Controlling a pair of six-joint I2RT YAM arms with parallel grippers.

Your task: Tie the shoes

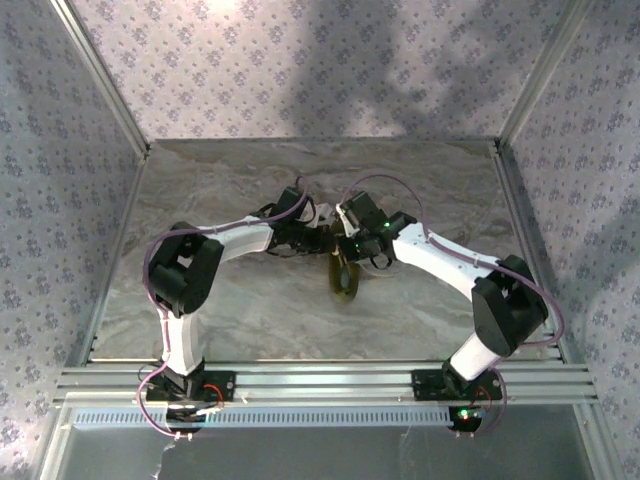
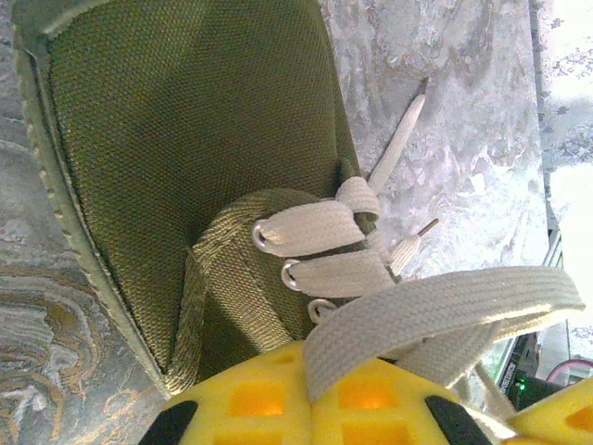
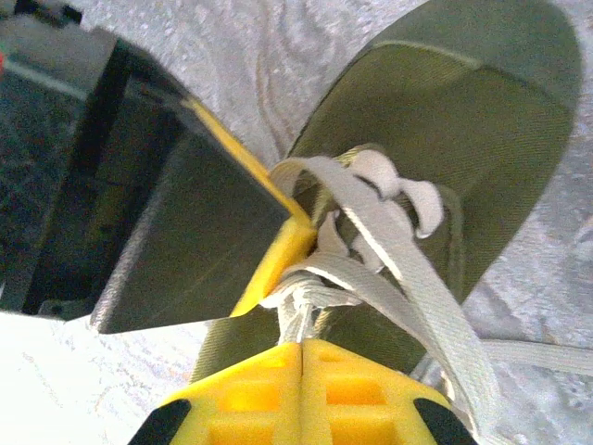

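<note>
– Your left gripper (image 1: 318,236) and right gripper (image 1: 348,245) meet nose to nose mid-table in the overhead view. They sit just above the small olive-green canvas low-top shoe (image 1: 345,282), which is on the grey marbled tabletop (image 1: 200,190).

– Can I read the laces from up there?

– No. Both wrists crowd over them, and the jaws are too small to judge.

– Left wrist view, then.

– Your left gripper (image 2: 309,394) is closed, its yellow fingers pinching the flat white lace (image 2: 445,301), which loops slackly to the right past the metal eyelets (image 2: 262,236). The shoe (image 2: 185,139) points toe-up in the frame. Two loose lace tips (image 2: 422,93) stick out from the lacing. The heel is cut off below the fingers.

– And the right wrist?

– Your right gripper (image 3: 301,357) is closed too, clamped on a bunched twist of lace (image 3: 296,311) over the throat of the shoe (image 3: 482,120). The left gripper's dark finger (image 3: 185,213) blocks the left half, and the lower-left corner is washed out.

– Which step am I in?

– By my judgement you are mid-knot, with a strand in each hand and the crossing being drawn down. The next move calls for pulling your hands apart evenly and low, so the shoe doesn't drag or lift. I cannot tell whether that twist is a true knot or only a tangle.
</note>
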